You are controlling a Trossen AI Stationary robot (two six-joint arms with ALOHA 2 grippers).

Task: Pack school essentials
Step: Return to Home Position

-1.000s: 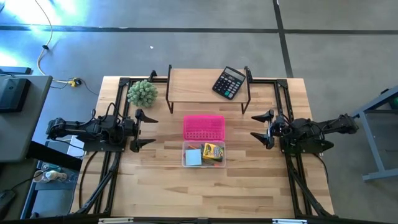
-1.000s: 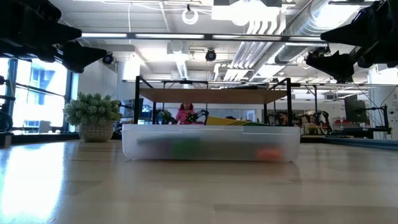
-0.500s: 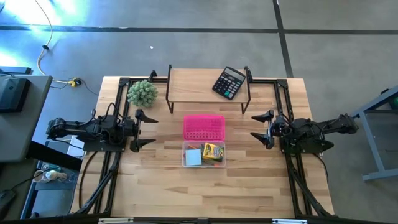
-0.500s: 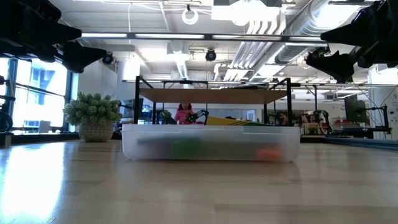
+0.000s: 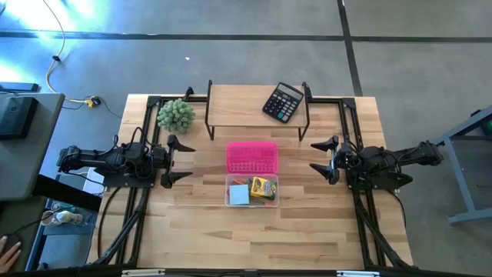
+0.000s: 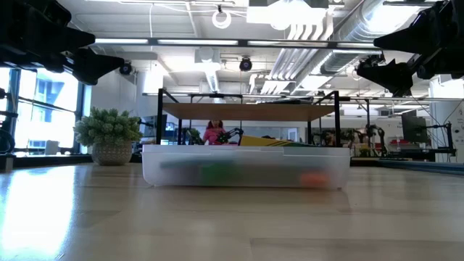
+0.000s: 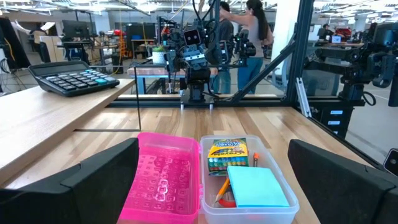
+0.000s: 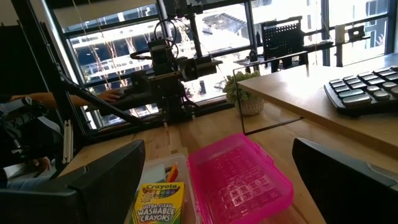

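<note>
Overhead view of a light wooden counter (image 5: 192, 231) with two dark robot arms, one drawn back at each side edge. The left gripper (image 5: 191, 161) hangs over the counter's left part, pointing toward the middle, its jaws spread wide and holding nothing. The right gripper (image 5: 313, 157) mirrors it over the right part, its jaws equally wide and empty. Both are well apart from everything on the counter.

At the middle of the counter sits a clear plastic supply box (image 5: 227, 201). Inside it, a light-blue sticky note pad (image 5: 239, 195) lies on the left side. A yellow-green crayon box (image 5: 263, 187) lies flat on the right side, just beside the pad. The left wrist view shows an orange pencil (image 7: 222, 190) tucked partly beneath the pad, with a bit of red below it (too little of it shows to name it). Touching the box's edge nearer the shelf, a bright pink plastic lid (image 5: 251, 157) lies open and flat on the counter.

Beyond the lid stands a low wooden shelf (image 5: 238, 108) on black metal legs, with a black calculator (image 5: 283, 101) resting on its right end. A round green potted plant (image 5: 176, 115) stands on the counter just beside the shelf's left end.

From counter height, the box shows frosted walls with blurred green and orange patches inside. Both arms appear raised at the upper corners.
</note>
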